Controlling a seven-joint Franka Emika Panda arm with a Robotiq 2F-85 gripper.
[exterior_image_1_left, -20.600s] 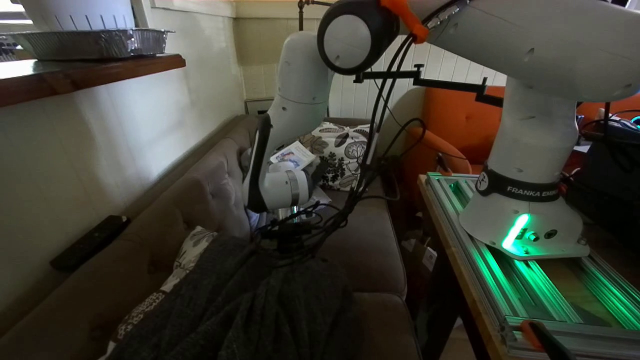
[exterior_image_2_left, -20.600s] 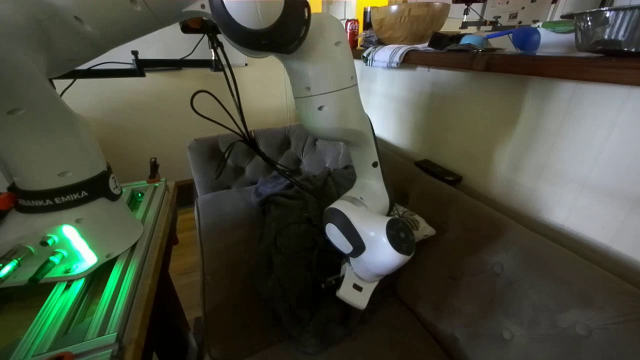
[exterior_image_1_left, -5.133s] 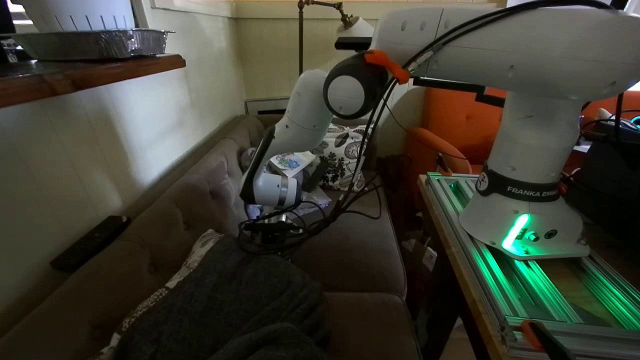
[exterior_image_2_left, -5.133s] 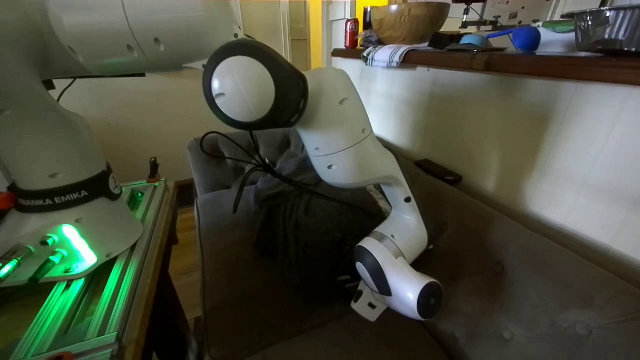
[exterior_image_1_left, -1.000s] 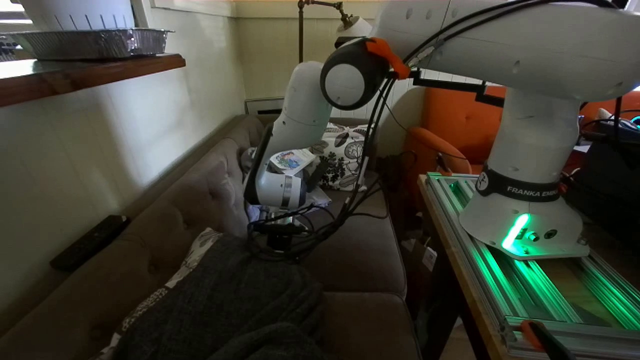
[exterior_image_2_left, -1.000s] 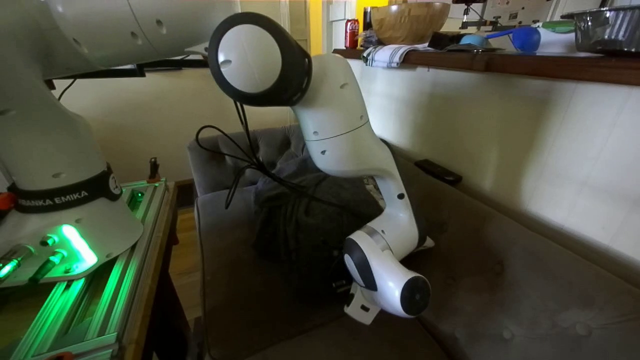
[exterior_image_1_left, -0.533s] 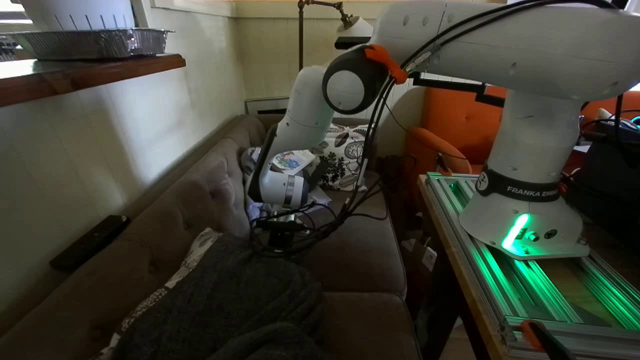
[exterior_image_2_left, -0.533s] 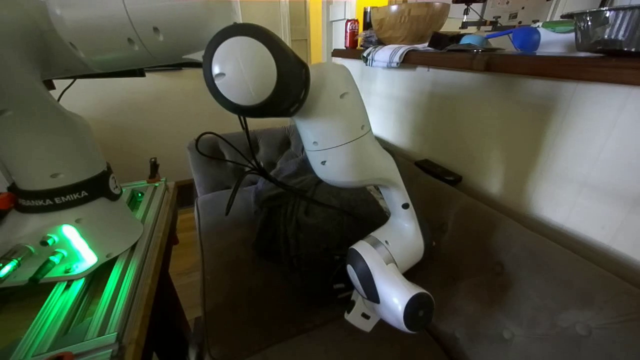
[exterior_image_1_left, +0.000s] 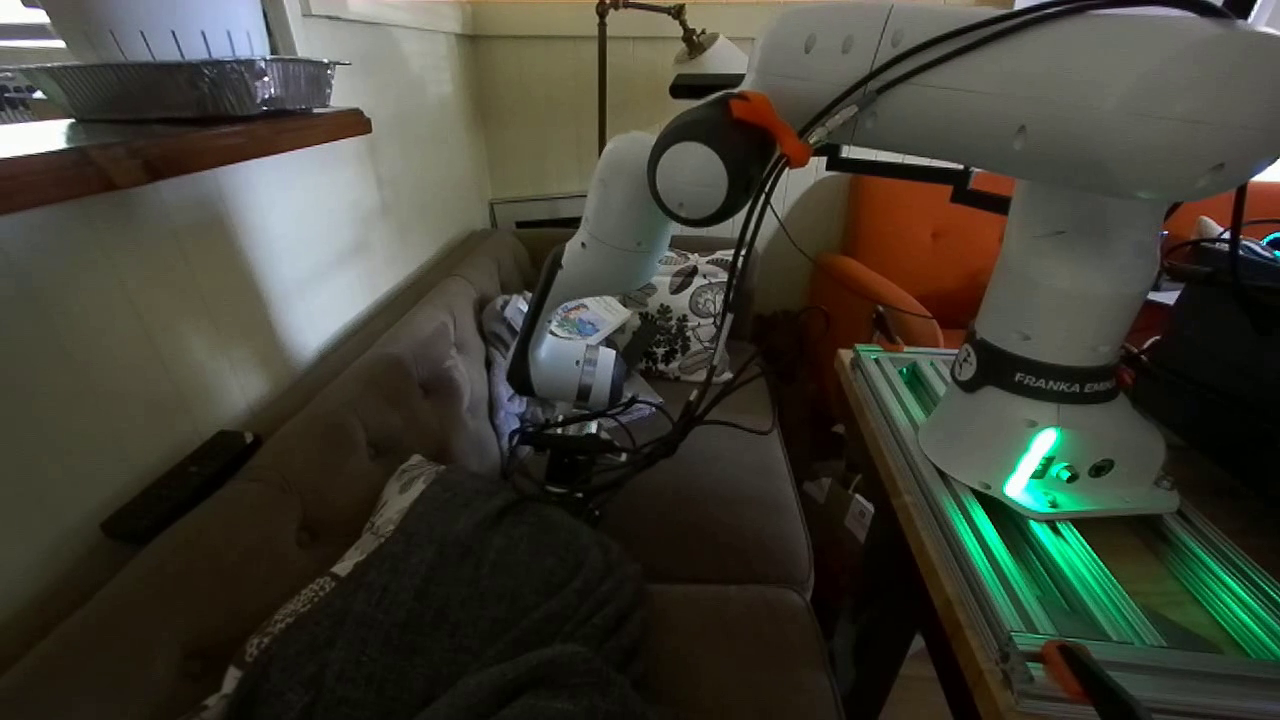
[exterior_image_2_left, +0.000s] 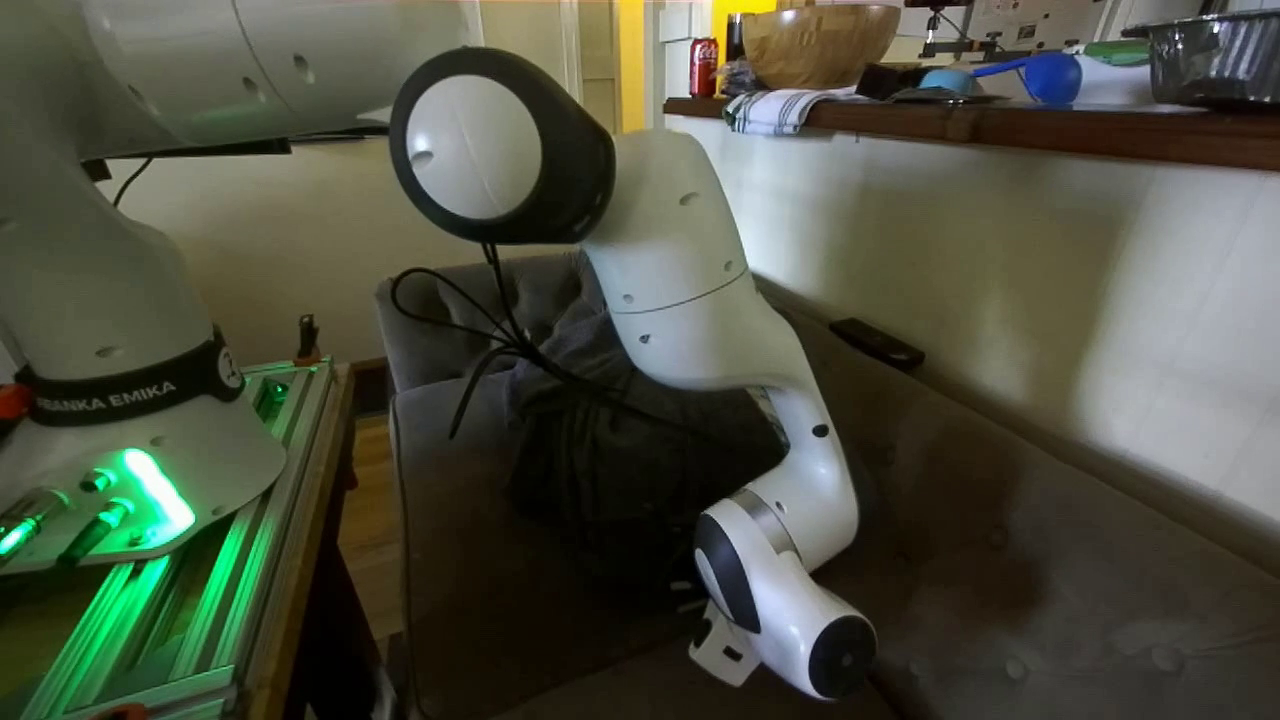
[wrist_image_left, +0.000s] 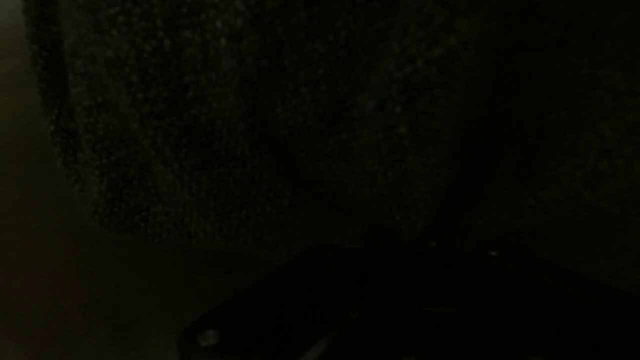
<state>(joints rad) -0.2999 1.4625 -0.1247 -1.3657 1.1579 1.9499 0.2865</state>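
Note:
My gripper hangs low over the sofa, cables looped around it, beside the near end of a dark grey blanket. That blanket lies bunched behind the arm, with a patterned pillow showing along its edge. Very dark in the wrist view, the blanket fills most of the picture and comes right up to the gripper. The gripper is shut. Whether a fold of cloth is caught between its fingertips is too dark to tell.
The brown sofa runs beneath the arm, its tufted backrest against the wall. A black remote-like object rests on top of the backrest. Books and a leaf-print cushion sit at one end. A wooden shelf juts out above.
Over the last second the jaws have closed and the hand has shifted slightly away from the blanket. Compared with about twenty seconds ago, the blanket covers less of the seat.

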